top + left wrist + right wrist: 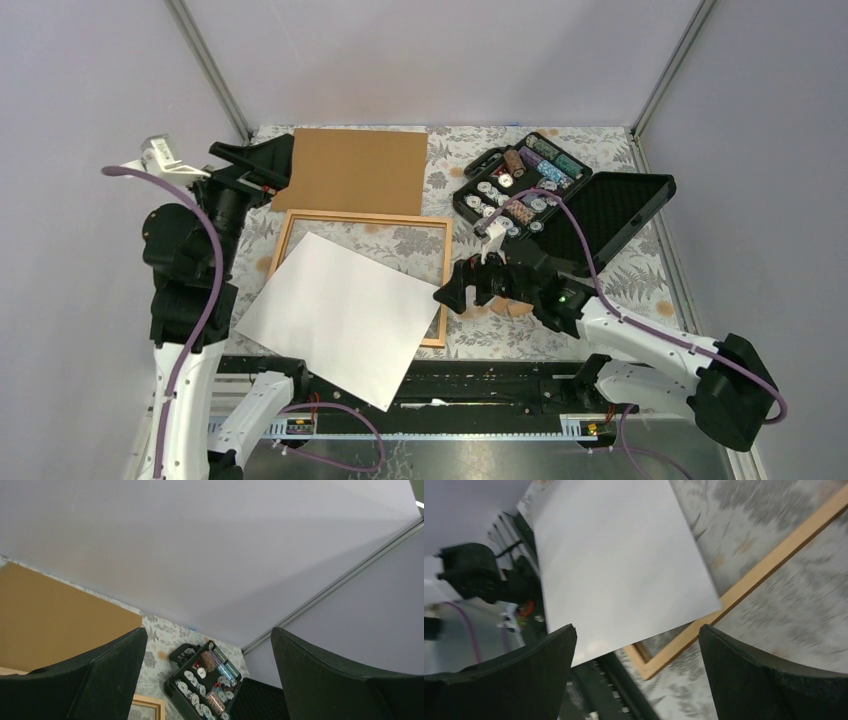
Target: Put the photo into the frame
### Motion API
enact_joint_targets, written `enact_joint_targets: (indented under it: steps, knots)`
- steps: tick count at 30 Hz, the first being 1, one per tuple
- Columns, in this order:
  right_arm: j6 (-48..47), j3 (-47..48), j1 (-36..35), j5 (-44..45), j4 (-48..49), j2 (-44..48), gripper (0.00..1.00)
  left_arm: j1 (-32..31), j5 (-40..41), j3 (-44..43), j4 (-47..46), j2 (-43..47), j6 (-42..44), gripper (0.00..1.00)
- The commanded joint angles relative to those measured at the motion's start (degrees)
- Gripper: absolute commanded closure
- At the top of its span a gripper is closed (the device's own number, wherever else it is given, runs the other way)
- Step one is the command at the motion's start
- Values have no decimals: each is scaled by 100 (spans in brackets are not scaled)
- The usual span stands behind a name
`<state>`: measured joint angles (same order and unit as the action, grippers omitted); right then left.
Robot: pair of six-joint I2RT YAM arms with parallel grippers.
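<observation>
— Photo [335, 320]?
— White back up, skewed across frame [360, 214], corner overhanging surface [640, 290] near edge; not seated.
— Claws?
— Right claw [635, 630] gaping, empty, beside photo's edge, likely for regrasping. Left claw [207, 635] wide open, raised clear.

The table [462, 150], covered in a leaf-patterned cloth, carries a brown backing board [352, 170] at its far edge, an open black case [625, 205] at its far right corner, and the frame [370, 216] toward the left, with the photo [335, 315] lying white side up, askew over the frame's near rail and jutting past the near edge.
</observation>
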<state>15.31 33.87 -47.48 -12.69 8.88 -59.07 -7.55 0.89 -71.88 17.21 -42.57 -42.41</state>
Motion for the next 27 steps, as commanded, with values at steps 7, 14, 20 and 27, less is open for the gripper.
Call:
enact_joint_targets:
  steps: [7, 14, 20, 27]
  knots:
    - [5914, -706, -836, 578, 1688, -917, 0, 9, -494, 335, -502, -64, -286, 1]
    - [6304, 31, -1403, 2122, 181, -1672, 20, -1, -330, 396, -369, 133, -177, 1]
    - [6745, 61, -1474, 2378, -44, -2348, 24, -143, -195, 390, -365, 183, -127, 1]
    - [6882, 261, -1577, 2573, -186, -2908, 26, -189, -120, 420, -388, 192, -114, 1]
